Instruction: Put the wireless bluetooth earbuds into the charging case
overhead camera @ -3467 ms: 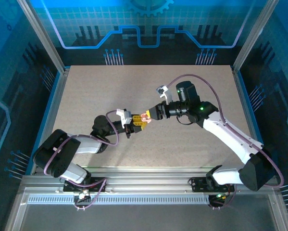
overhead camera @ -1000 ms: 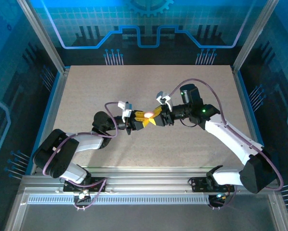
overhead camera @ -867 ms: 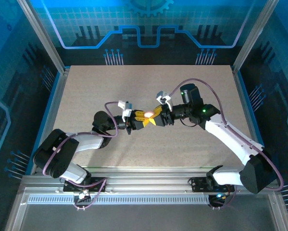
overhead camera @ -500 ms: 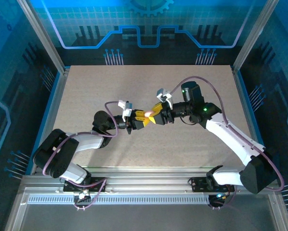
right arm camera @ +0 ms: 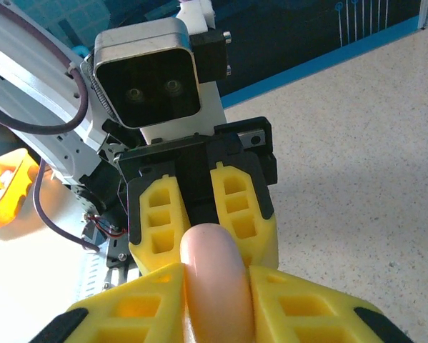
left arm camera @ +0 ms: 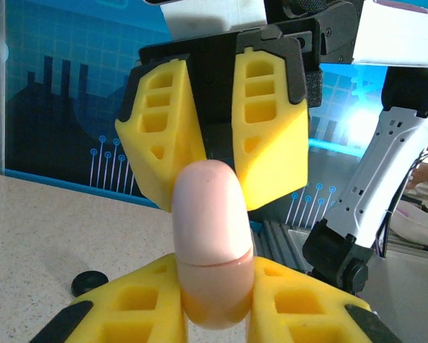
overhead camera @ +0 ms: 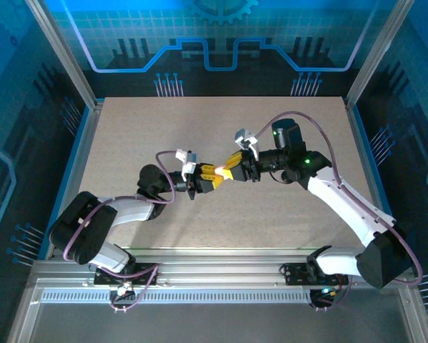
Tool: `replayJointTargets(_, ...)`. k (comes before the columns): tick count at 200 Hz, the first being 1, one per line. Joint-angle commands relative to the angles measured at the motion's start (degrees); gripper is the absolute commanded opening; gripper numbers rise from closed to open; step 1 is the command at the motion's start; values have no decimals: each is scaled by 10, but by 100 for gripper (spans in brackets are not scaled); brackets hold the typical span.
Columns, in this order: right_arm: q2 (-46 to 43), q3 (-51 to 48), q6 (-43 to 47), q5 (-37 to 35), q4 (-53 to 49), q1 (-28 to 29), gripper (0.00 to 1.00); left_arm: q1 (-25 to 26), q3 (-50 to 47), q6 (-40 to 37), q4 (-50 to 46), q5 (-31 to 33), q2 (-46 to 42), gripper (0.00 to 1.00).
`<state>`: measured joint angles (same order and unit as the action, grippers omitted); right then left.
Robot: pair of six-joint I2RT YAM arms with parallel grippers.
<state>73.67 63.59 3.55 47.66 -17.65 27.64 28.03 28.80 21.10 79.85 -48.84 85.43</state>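
1. Compared with a second ago, the right gripper point(overhead camera: 226, 171) sits slightly higher and further right in the top view. The left gripper point(overhead camera: 209, 180) is unmoved, and the two meet nose to nose above the table point(overhead camera: 142, 136).
2. Left gripper: clamped on one end of the charging case point(overhead camera: 217, 171), which hangs clear of the table between the two grippers.
3. Right gripper: fingers closed against the case's other end, touching it on both sides.
4. Left wrist view shows a seam line round the case and a black disc point(left arm camera: 90, 282) lying on the table. Top view gives both arms' bend and reach.
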Motion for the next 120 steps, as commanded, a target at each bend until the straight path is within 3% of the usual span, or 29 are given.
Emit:
replayJointTargets(1,9,24,6,29,-13,-4,22,4,18,10,5,-6,-3,21)
replayJointTargets(26,12,23,3,40,-14,-4,24,3,20,16,5,-6,-1,21)
replayJointTargets(42,11,21,3,39,-14,-4,34,4,22,19,5,-6,-1,21)
replayJointTargets(68,11,20,6,39,-18,-4,35,3,26,25,5,-1,-1,22)
replayJointTargets(95,10,21,9,39,-19,-4,30,3,34,46,5,-1,1,22)
replayJointTargets(120,5,23,15,37,-20,-4,18,4,44,73,5,-3,3,22)
